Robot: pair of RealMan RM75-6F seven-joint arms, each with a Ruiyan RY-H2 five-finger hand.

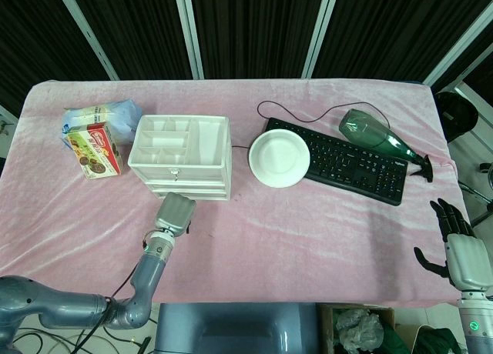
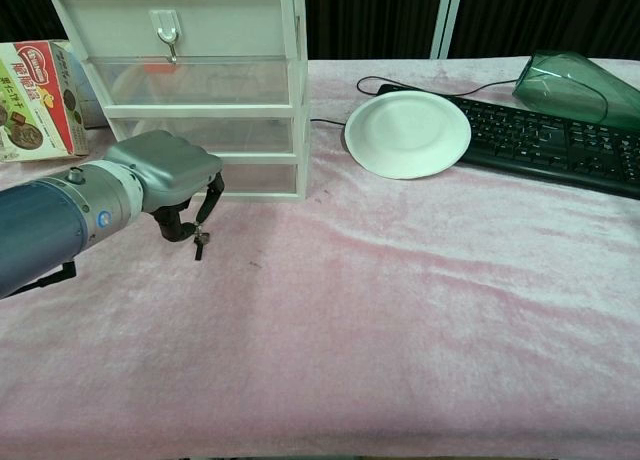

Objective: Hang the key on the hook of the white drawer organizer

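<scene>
The white drawer organizer (image 1: 182,155) (image 2: 185,80) stands at the left of the pink table, with a small hook (image 2: 170,35) on the front of its top drawer. My left hand (image 1: 175,214) (image 2: 165,180) hovers just in front of the lowest drawer, fingers curled in. A small dark key (image 2: 201,242) on a ring dangles below that hand, pinched in its fingers. In the head view the hand hides the key. My right hand (image 1: 460,246) hangs off the table's right edge, fingers spread, holding nothing.
A white plate (image 1: 279,158) (image 2: 407,133) and a black keyboard (image 1: 339,159) (image 2: 555,140) lie right of the organizer. A green bottle (image 1: 375,135) (image 2: 570,80) lies just behind the keyboard. A snack box (image 1: 94,149) (image 2: 35,98) and a bag (image 1: 104,113) sit left of the organizer.
</scene>
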